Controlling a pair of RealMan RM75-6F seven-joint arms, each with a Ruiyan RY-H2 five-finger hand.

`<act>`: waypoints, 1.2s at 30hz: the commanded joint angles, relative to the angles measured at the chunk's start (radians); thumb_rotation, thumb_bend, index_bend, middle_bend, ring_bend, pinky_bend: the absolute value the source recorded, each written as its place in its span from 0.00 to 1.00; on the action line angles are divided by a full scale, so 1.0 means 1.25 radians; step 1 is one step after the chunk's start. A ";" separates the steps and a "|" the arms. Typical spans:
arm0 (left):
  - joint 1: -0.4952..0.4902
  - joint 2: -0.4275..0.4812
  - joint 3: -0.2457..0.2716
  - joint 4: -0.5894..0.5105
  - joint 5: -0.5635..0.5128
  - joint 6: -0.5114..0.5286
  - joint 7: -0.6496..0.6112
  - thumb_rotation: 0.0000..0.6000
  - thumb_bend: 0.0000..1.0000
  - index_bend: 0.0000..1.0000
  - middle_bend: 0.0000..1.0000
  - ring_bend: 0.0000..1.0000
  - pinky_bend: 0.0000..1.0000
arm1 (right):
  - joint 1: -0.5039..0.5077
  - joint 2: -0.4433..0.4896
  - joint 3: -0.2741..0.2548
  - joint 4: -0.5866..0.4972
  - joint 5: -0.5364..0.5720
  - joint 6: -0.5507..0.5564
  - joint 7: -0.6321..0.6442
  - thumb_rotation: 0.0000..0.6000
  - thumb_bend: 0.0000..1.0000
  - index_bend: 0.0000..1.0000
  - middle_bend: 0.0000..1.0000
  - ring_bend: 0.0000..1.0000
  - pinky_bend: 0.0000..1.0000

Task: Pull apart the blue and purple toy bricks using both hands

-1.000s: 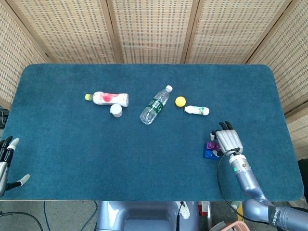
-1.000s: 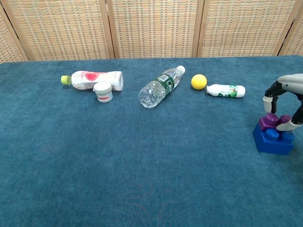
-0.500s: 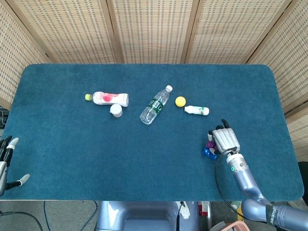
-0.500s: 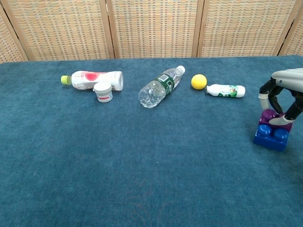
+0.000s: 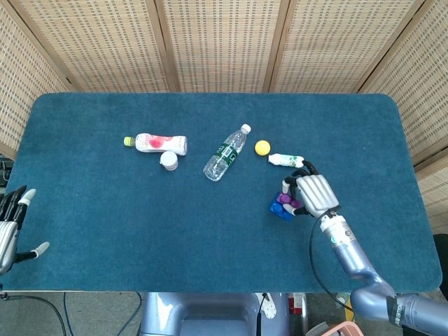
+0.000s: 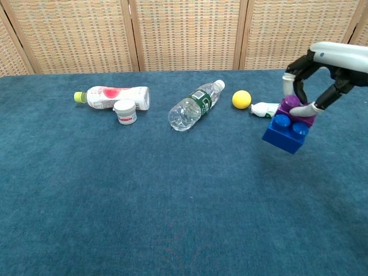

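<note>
My right hand [image 5: 311, 193] [image 6: 322, 72] grips the purple brick [image 6: 295, 109] [image 5: 285, 199], which is stuck on top of the blue brick [image 6: 286, 133] [image 5: 281, 210]. The joined pair hangs tilted above the blue table [image 5: 105, 210], right of centre. At the table's near left edge my left hand [image 5: 10, 227] is open and holds nothing; the chest view does not show it.
A clear water bottle [image 5: 226, 152] lies mid-table. Beside it are a yellow ball [image 5: 262, 147] and a small white bottle [image 5: 286, 160], close behind the lifted bricks. A pink-labelled bottle [image 5: 159, 143] and a small white jar [image 5: 169, 161] lie to the left.
My right hand closed on the purple brick, lifted the joined bricks off the table and carried them left and away from me. The left hand shifted slightly without rising.
</note>
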State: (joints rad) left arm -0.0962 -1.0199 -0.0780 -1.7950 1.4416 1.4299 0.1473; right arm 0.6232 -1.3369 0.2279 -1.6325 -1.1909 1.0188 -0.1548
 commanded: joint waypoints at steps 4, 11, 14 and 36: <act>-0.068 0.008 -0.031 0.026 0.002 -0.075 -0.059 1.00 0.00 0.00 0.00 0.00 0.00 | 0.034 -0.034 0.048 -0.010 -0.021 -0.009 0.093 1.00 0.32 0.63 0.64 0.28 0.06; -0.176 0.005 -0.058 0.066 0.056 -0.183 -0.177 1.00 0.00 0.00 0.00 0.00 0.00 | 0.081 -0.083 0.100 -0.006 0.000 -0.047 0.204 1.00 0.32 0.63 0.64 0.28 0.06; -0.231 -0.012 -0.067 0.110 0.094 -0.227 -0.273 1.00 0.00 0.00 0.00 0.00 0.00 | 0.099 -0.120 0.127 0.004 0.025 -0.047 0.241 1.00 0.32 0.63 0.64 0.28 0.06; -0.540 -0.085 -0.147 0.133 -0.045 -0.586 -0.485 1.00 0.00 0.01 0.00 0.00 0.00 | 0.220 -0.291 0.201 0.097 0.141 -0.067 0.254 1.00 0.32 0.63 0.64 0.28 0.06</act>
State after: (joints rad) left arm -0.7332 -1.1047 -0.2372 -1.6278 1.4359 0.7366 -0.4743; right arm 0.8960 -1.6989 0.4803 -1.5098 -1.0163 0.9353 0.1653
